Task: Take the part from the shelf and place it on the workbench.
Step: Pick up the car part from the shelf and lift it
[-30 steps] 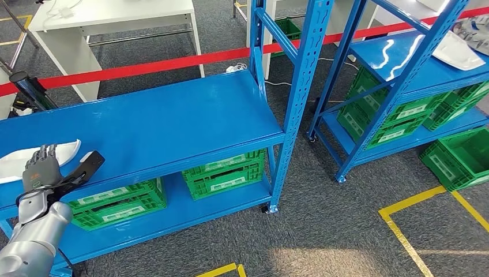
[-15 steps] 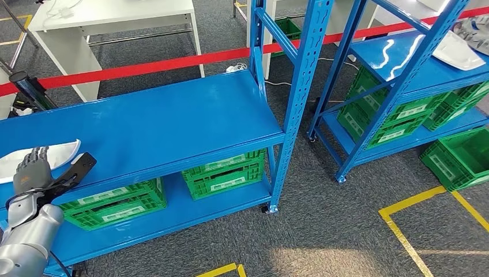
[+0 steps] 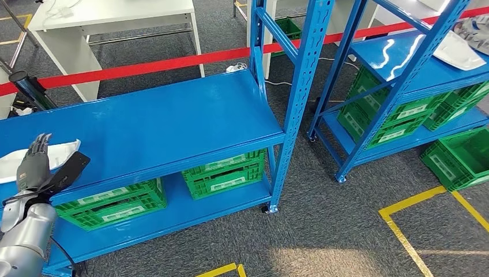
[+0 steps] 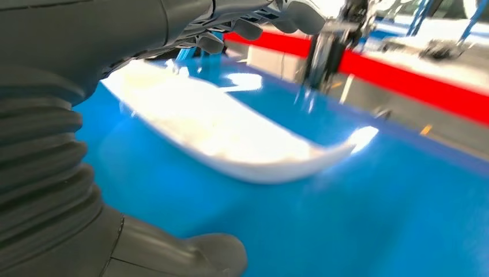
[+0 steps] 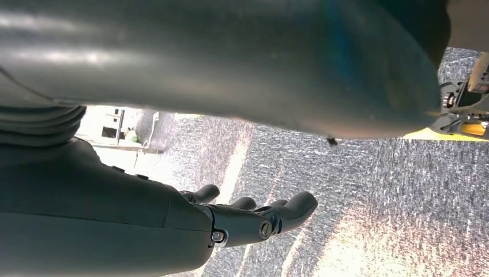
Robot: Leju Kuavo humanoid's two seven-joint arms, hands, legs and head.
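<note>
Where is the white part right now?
In the head view the white part lies on the blue shelf at its far left end, partly hidden behind the left hand. The left wrist view shows it flat on the shelf.

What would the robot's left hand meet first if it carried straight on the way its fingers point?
Probably nothing on the blue shelf. The left hand points level, over the white part, with fingers spread, holding nothing; the gap down to the part is hard to judge.
</note>
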